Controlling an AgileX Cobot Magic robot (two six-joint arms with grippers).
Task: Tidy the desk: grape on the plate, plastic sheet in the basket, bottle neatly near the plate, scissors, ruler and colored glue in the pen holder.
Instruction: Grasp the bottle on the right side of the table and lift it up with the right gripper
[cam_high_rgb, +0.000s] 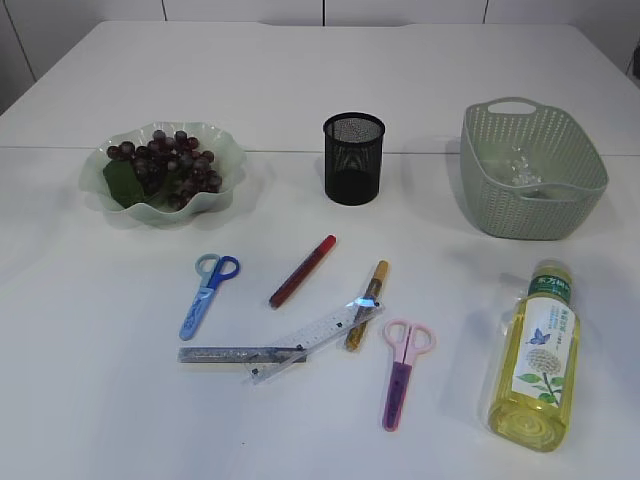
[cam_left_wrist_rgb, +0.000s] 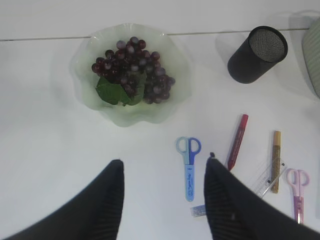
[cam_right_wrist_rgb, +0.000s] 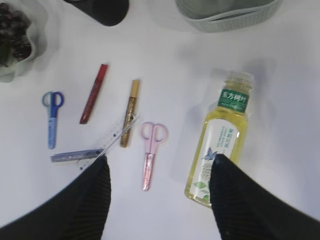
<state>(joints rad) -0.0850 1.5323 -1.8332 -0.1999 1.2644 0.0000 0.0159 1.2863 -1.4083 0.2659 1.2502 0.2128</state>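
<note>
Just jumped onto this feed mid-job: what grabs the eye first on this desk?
The yellow bottle lying on its side at the front right stands out most, with the green basket behind it. At the back left, dark grapes already sit on the wavy plate. In the middle, in front of the black pen holder, lie blue scissors, pink scissors, a red glue pen, a gold one and two crossed rulers.

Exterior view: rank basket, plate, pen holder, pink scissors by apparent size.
1. basket
2. plate, close to the basket in width but shallower
3. pen holder
4. pink scissors, longer than the holder is tall but far thinner; nearer the camera too
</note>
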